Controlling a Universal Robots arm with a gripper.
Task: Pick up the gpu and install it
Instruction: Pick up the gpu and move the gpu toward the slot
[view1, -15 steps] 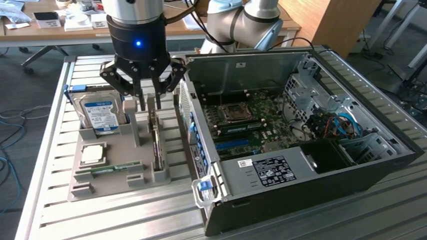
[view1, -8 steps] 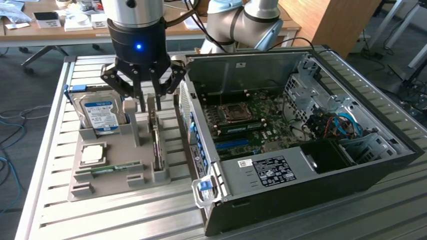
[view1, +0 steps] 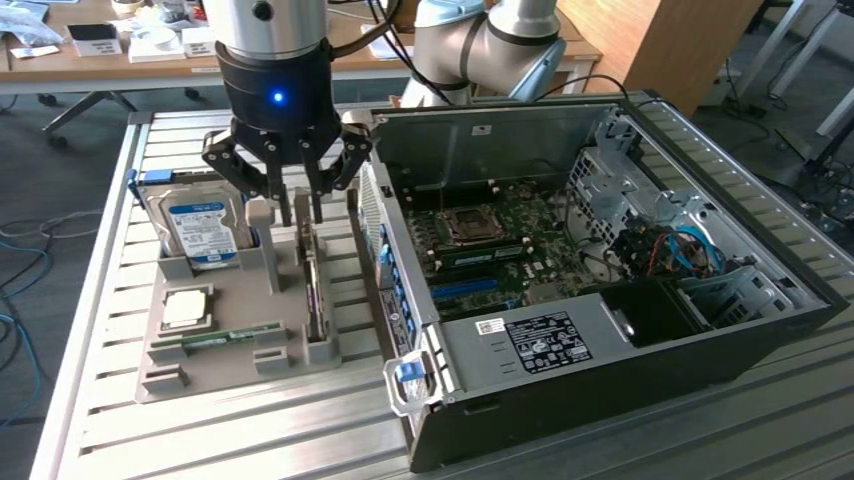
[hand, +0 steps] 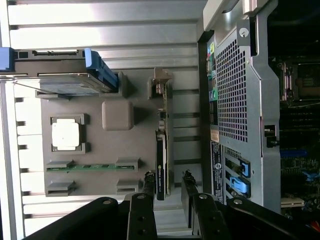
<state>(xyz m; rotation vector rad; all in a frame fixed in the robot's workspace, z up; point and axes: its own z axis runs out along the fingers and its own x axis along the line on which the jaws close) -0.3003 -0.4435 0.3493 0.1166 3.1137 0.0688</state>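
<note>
Slatted table (view1: 174, 440): grey tray (view1: 240, 375), computer case (view1: 601, 400)

Hand (hand: 168, 186) open, fingers (hand: 148, 187) straddling gpu (hand: 160, 160) standing on edge in gray tray (hand: 100, 150).

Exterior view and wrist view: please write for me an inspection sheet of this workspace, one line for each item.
Surface: slatted metal table carrying a grey parts tray and an open computer case.
Job's things: gpu standing on edge in the tray.
Clutter: hard drive, processor chip and RAM stick, all in the tray.
Grippers: claw open, fingers on both sides of the gpu, not closed on it.
Cables: blue cables inside the case; loose cables on the floor.
Surroundings: desk and wooden panel behind.
</note>
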